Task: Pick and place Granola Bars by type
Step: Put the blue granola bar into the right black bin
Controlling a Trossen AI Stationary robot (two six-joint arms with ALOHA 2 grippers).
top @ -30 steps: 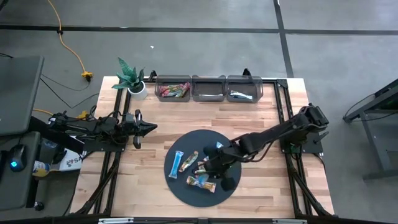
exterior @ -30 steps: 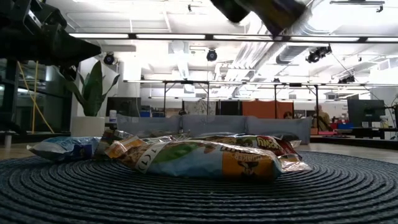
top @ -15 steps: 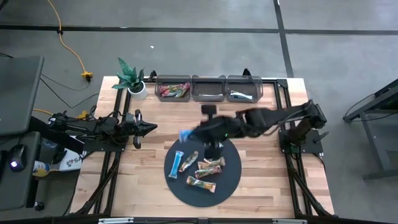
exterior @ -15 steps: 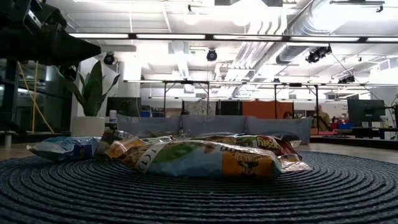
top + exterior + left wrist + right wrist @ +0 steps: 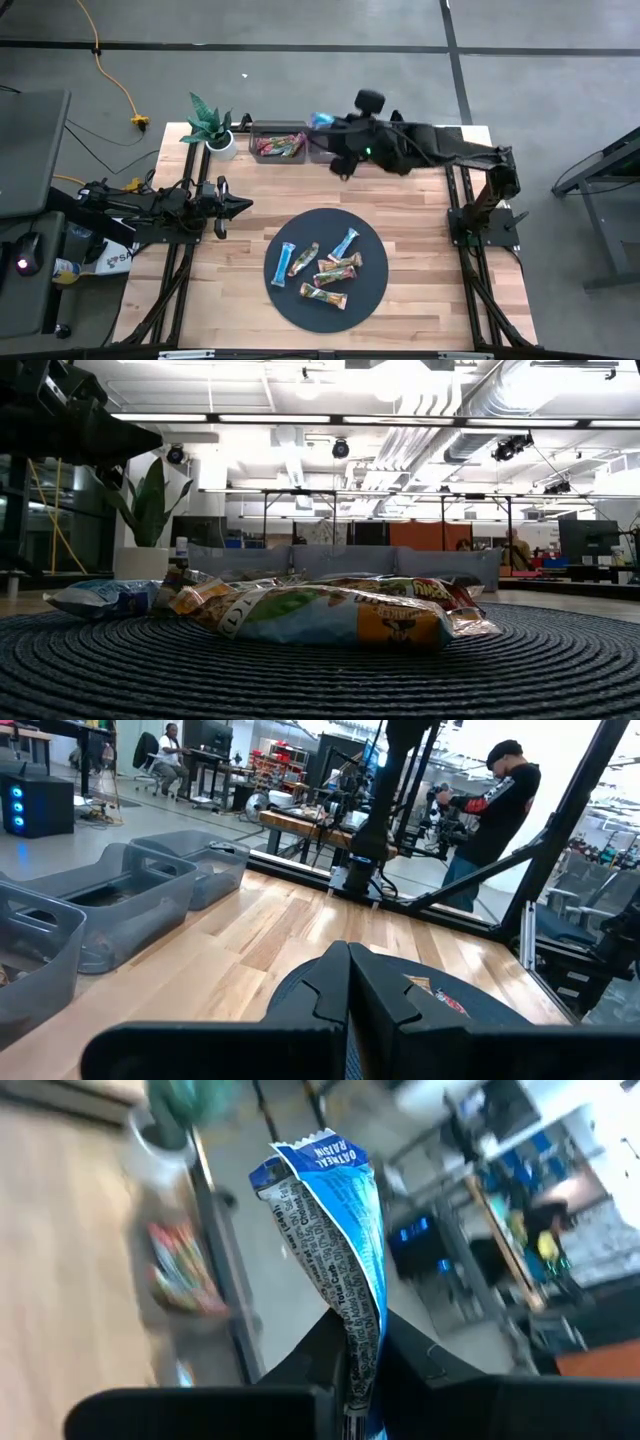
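My right gripper [image 5: 327, 126] is shut on a light blue granola bar [image 5: 321, 119], high above the clear bins, about over the gap between the left bin [image 5: 278, 144] and the middle bin [image 5: 335, 146]. The bar shows close up in the right wrist view [image 5: 335, 1230]. Several more bars, light blue [image 5: 288, 261] and multicolour [image 5: 323, 293], lie flat on the dark round disc [image 5: 285, 300]. Red and pink bars lie in the left bin. My left gripper [image 5: 243, 205] is shut and empty, left of the disc. My right gripper pinches the light blue bar near one end [image 5: 356, 1365] between its two fingers. The fingers point roughly level toward the table's left. The bar sticks out past the fingertips, its crimped free end [image 5: 310, 1150] foremost, lifted clear of everything.
Three clear bins stand in a row along the far edge; the right bin [image 5: 398, 150] lies partly under my right arm. A potted plant [image 5: 210, 125] stands at the far left corner. A person [image 5: 490, 810] stands beyond the table in the left wrist view.
My right gripper has risen from the disc with the light blue bar, gone to the far edge, and now hangs over the bins. The bar is lifted clear of the disc. The other bars lie as before.
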